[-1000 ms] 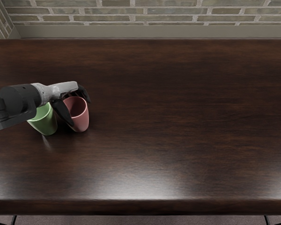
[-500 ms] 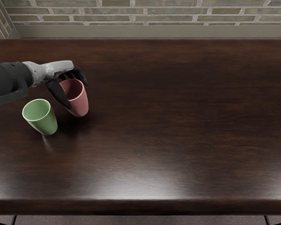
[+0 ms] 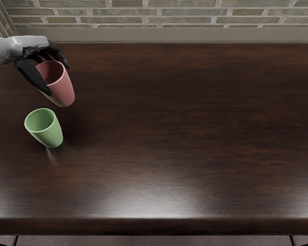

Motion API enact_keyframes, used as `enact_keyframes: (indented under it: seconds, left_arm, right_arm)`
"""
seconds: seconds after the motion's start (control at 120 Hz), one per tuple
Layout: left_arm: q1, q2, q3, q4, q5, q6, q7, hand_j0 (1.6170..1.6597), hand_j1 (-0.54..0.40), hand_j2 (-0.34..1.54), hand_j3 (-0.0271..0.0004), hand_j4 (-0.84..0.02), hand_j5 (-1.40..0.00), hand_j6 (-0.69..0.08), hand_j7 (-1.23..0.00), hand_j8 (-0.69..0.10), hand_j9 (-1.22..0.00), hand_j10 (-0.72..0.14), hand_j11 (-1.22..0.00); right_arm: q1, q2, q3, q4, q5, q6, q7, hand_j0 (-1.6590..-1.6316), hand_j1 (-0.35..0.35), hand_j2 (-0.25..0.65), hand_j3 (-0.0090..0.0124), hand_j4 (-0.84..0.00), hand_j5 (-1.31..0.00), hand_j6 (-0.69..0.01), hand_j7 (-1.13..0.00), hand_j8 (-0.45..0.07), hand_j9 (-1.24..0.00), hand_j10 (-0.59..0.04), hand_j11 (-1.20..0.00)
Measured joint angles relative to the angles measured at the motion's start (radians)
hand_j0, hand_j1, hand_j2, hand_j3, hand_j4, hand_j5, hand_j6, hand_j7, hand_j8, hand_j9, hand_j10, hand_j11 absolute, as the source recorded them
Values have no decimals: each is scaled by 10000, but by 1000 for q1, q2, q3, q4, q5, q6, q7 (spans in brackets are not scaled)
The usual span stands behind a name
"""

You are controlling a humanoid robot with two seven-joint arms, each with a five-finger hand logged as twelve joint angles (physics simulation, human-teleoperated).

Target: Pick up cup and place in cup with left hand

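The left hand (image 3: 36,48) is grasping the pink cup (image 3: 63,91), w/ the thumb (image 3: 32,76) along the near side of this cup & the other fingers (image 3: 59,54) bent over its far side. The mouth of the pink cup is turned up. The green cup (image 3: 50,134) stands upright on the worktop (image 3: 195,128), also w/ its mouth up. Rel. to the green cup, the pink cup is seen just above & slightly to the R in the view, outside of it, w/ a small gap b/w the two. The L arm comes from the L edge, higher in the view than the green cup. Far behind the green cup, in the bkgd, is a brick wall (image 3: 169,11).
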Motion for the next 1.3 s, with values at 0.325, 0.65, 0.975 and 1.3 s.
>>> enact_keyframes:
  seconds: [0.325,0.65,0.975,1.3]
  left_arm:
    - [-27,90,0,18,-41,-66,0,16551,-1353,1675,0,-4933,-6965,-3035,-6958,-2714,-6901,-3675,-6828]
    - [-26,128,0,18,-104,-145,0,16569,-1920,2688,0,-4978,-7225,-2923,-6947,-2441,-6985,-3413,-6909]
    - [-21,196,3,17,-169,-221,0,16575,-1919,2724,0,-5157,-7208,-2910,-6940,-2418,-6984,-3432,-6902]
    - [-22,194,5,17,-187,-239,0,16574,-1870,2600,0,-5156,-7334,-2863,-7102,-2338,-7169,-3398,-6993]
  right_arm:
    - [14,0,-3,0,0,0,-1,-16581,-3138,-60,0,-292,-381,-291,-381,-292,-381,-292,-381]
    - [18,1,-7,0,0,0,-1,-16581,-3138,-59,0,-292,-381,-291,-381,-291,-381,-291,-381]
    - [20,1,-9,1,0,0,-1,-16581,-3138,-59,0,-291,-381,-291,-381,-291,-381,-291,-381]
    - [26,1,-8,0,0,0,-1,-16581,-3138,-60,0,-291,-381,-291,-381,-291,-381,-291,-381]
